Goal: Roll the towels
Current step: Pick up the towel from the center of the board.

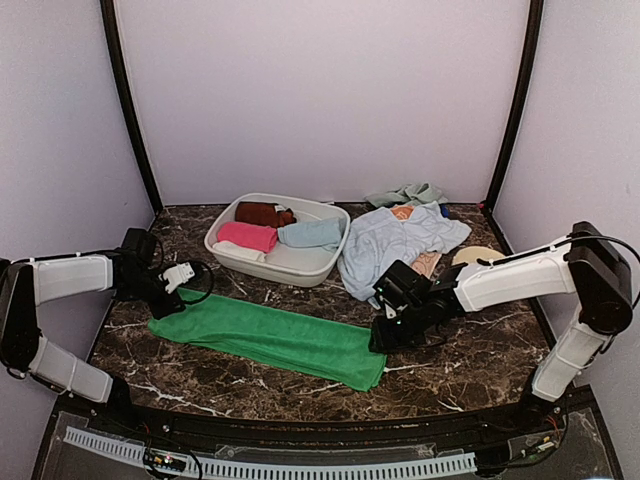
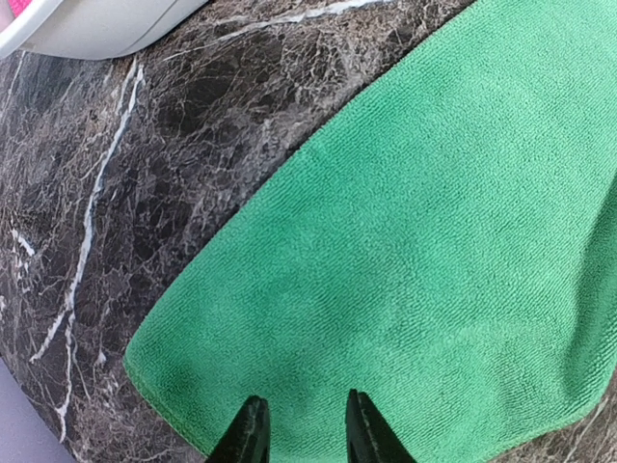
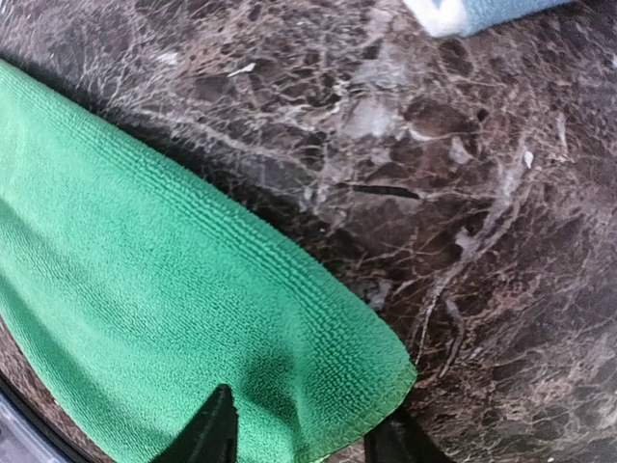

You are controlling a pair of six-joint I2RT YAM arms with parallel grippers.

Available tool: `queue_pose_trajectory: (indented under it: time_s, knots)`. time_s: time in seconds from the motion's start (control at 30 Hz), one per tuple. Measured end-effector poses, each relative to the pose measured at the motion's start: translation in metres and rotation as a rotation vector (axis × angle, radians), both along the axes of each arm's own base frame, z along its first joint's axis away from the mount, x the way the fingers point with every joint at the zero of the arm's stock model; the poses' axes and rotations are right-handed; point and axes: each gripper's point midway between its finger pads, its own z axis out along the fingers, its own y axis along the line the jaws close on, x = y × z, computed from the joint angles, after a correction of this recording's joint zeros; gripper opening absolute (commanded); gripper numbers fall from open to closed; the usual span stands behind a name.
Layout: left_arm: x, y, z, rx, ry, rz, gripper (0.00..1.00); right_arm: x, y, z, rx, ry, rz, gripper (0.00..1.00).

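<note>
A bright green towel [image 1: 265, 340] lies spread flat along the front of the marble table. My left gripper [image 1: 170, 306] hovers over its left end. In the left wrist view the left gripper [image 2: 305, 430] stands open, green towel [image 2: 434, 241] beneath it and nothing pinched. My right gripper [image 1: 380, 338] is at the towel's right end. In the right wrist view the right gripper [image 3: 305, 439] is open, and the towel's corner [image 3: 366, 376] lies flat between its fingers. Other towels, pale blue [image 1: 400, 240] and peach [image 1: 427, 263], are heaped at the back right.
A white basin [image 1: 290, 266] behind the green towel holds rolled pink [image 1: 246, 236], brown [image 1: 264, 213] and pale blue [image 1: 312, 233] towels. A tan disc [image 1: 478, 255] lies right of the heap. A grey-green cloth [image 1: 405, 193] sits at the back wall.
</note>
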Motion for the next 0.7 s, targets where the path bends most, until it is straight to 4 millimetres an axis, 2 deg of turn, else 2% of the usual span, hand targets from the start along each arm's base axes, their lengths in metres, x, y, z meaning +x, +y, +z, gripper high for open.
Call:
queue_pose_trajectory:
  time_s: [0.13, 0.17, 0.33, 0.43, 0.5, 0.57, 0.7]
  knots:
    - [0.0, 0.004, -0.002, 0.021, -0.005, 0.005, 0.29, -0.001, 0.0, -0.003, 0.012, 0.013, -0.001, 0.02]
    - [0.0, 0.005, -0.003, 0.028, -0.006, 0.006, 0.29, -0.001, -0.001, -0.004, 0.012, 0.014, 0.006, 0.0]
    - [-0.002, 0.009, -0.009, 0.056, -0.007, 0.002, 0.29, 0.001, -0.011, -0.003, -0.001, 0.028, -0.011, 0.0]
    - [-0.007, 0.009, -0.015, 0.057, 0.0, -0.006, 0.34, 0.006, -0.032, 0.005, -0.033, 0.033, -0.036, 0.0]
    - [-0.016, 0.004, -0.023, 0.045, 0.026, -0.024, 0.35, 0.013, -0.055, 0.017, -0.056, 0.031, -0.076, 0.0]
    - [-0.028, -0.006, -0.032, 0.041, 0.039, -0.06, 0.35, 0.023, -0.078, 0.03, -0.079, 0.018, -0.117, 0.0]
    - [-0.047, -0.043, -0.03, 0.011, -0.002, -0.187, 0.35, 0.035, -0.115, 0.05, -0.14, -0.003, -0.165, 0.0]
